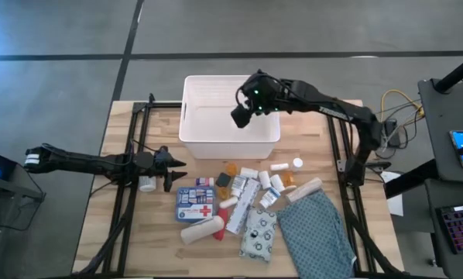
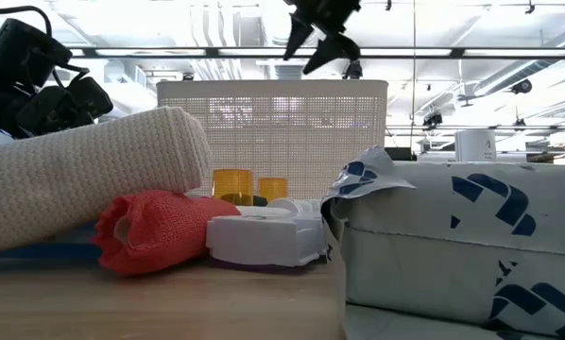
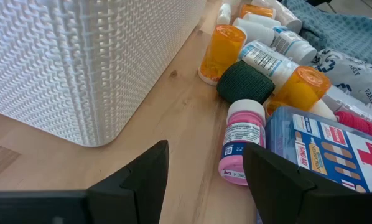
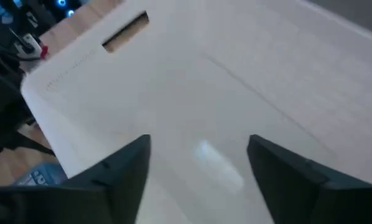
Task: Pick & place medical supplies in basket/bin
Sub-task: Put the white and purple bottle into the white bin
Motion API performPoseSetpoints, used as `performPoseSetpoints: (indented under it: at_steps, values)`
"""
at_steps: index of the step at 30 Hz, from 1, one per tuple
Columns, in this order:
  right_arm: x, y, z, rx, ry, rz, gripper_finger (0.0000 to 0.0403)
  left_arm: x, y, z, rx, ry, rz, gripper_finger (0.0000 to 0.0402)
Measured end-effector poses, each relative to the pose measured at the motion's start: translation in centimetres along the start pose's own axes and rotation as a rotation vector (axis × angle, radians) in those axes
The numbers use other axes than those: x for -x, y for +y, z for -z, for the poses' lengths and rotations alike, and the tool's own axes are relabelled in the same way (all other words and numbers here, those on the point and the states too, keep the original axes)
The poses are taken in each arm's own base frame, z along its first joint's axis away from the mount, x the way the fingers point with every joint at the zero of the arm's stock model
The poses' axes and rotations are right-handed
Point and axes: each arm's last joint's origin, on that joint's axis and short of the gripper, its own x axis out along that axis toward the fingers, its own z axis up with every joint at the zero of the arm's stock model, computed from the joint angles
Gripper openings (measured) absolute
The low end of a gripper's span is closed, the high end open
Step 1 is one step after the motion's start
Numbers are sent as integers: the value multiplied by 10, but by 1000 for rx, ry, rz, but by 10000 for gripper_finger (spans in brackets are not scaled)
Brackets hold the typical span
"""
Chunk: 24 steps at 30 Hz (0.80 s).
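Note:
The white lattice basket (image 1: 197, 132) stands at the table's far middle. My right gripper (image 1: 241, 116) hovers open above its inside (image 4: 192, 87), also seen high in the low view (image 2: 320, 33). A pale patch (image 4: 218, 163) shows on the basket floor; what it is I cannot tell. My left gripper (image 1: 172, 167) is open, low over the table, left of the supplies, pointing at them (image 3: 204, 180). Ahead of it lie a pink bottle (image 3: 241, 143), the blue first-aid box (image 3: 326, 146) (image 1: 196, 204), orange vials (image 3: 220, 53) and a dark green roll (image 3: 245, 81).
More supplies lie in a cluster (image 1: 251, 198) near the basket's near side: white bottles, tubes, a patterned pouch (image 1: 258, 232), a beige roll (image 2: 94, 179), a red roll (image 2: 150, 231). A teal cloth (image 1: 317, 232) covers the near right. A white bottle (image 1: 146, 184) lies by my left arm.

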Motion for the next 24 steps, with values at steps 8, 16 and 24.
performPoseSetpoints:
  at_steps: [8, 16, 24]
  values:
    - [32, 11, -19, 82, -96, 132, 331, 0, 0, 0, 0, 0, 0, 187]
    - [61, 18, -9, 105, -84, 157, 338, 1, -4, 0, 510, 48, 103, 187]
    - [66, 18, 3, 98, -9, 207, 333, 0, -4, -1, 944, 63, 91, 187]
